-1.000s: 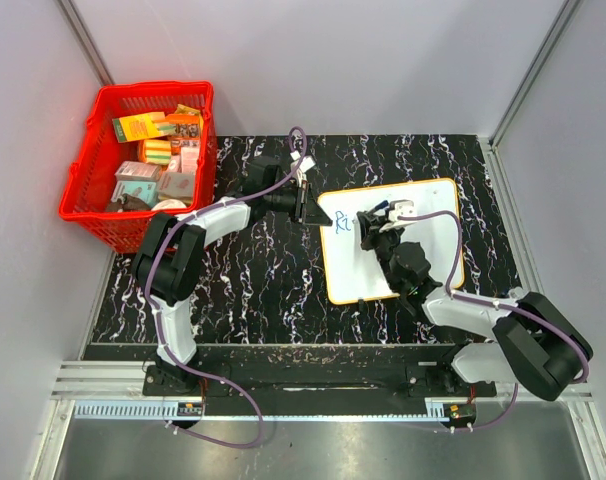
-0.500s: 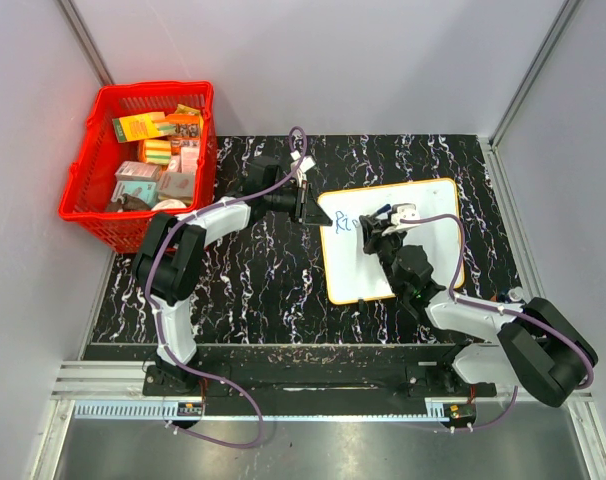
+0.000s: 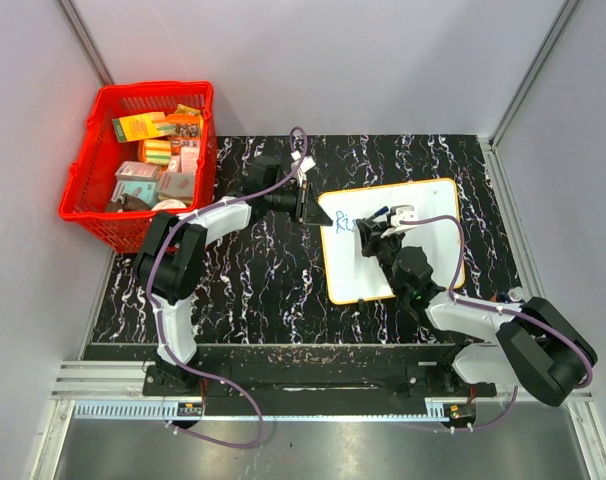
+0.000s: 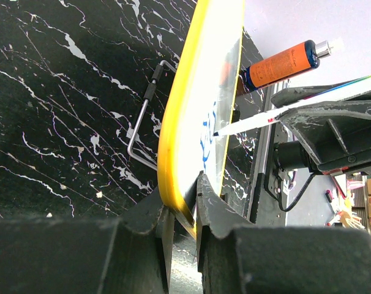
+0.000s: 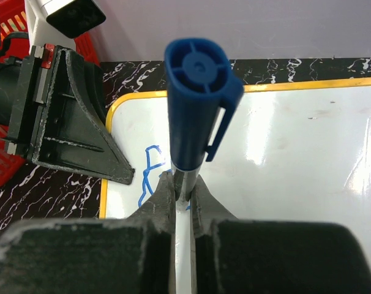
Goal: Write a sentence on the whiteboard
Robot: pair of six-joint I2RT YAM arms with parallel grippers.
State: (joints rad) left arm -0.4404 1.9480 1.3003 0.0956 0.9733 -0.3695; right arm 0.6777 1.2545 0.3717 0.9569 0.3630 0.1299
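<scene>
Black marbled bench (image 3: 243, 290) held whiteboard (image 3: 435, 205) | your left claw (image 4: 182, 205) pinched its left rim | your right claw (image 5: 182, 190) pinched marker (image 5: 198, 79), tip at blue writing (image 5: 150, 166)

left gripper (image 4: 182, 191), right gripper (image 5: 183, 187); both pinched tight
</scene>
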